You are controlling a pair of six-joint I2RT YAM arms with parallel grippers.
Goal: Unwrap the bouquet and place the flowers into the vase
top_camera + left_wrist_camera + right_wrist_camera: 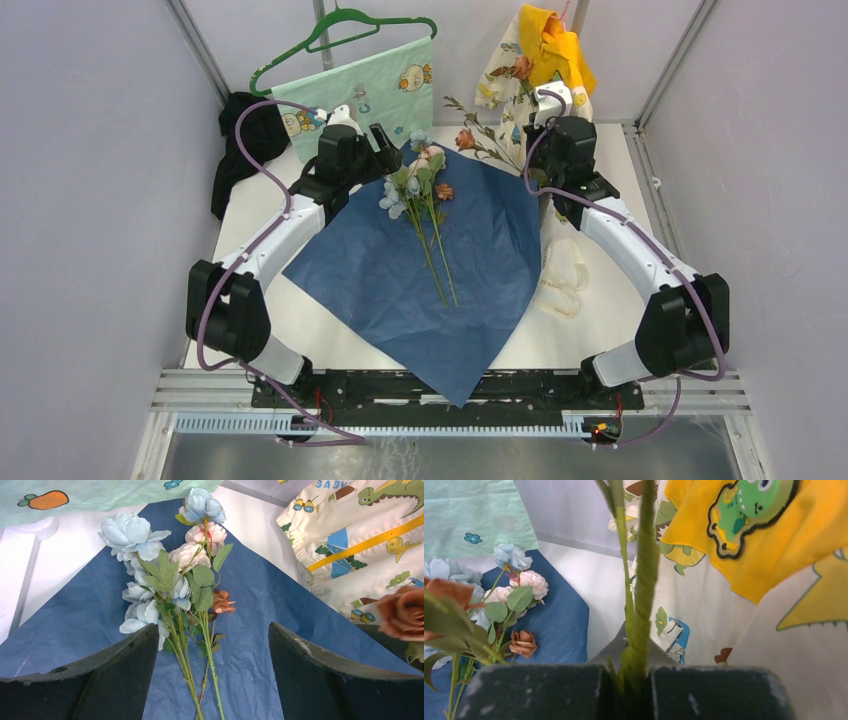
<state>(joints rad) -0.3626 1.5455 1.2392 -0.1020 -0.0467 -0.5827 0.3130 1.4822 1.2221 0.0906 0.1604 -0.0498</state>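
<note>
right gripper (631,680) clamped tight on one green stem (644,605) near the far right corner of the tabletop (330,340). its rust-orange bloom (465,138) was held up in the air. left gripper (214,630) spread wide, nothing in it, poised over the flower heads. remaining flowers (420,185) lay loose on the flattened wrapping paper (400,290), heads toward the far edge, stems pointing to the near edge. cream ribbon (565,275) lay by the right edge. vase not made out in any view.

handling, judged: stems thin, wiry and light, likely to flex and swing. best hold is low on the bare stem, not the fabric petals, which would crush. leaves small and soft, may snag neighbours. paper matte, creased and thin, could slide or lift with a stem. ribbon limp, satiny.
</note>
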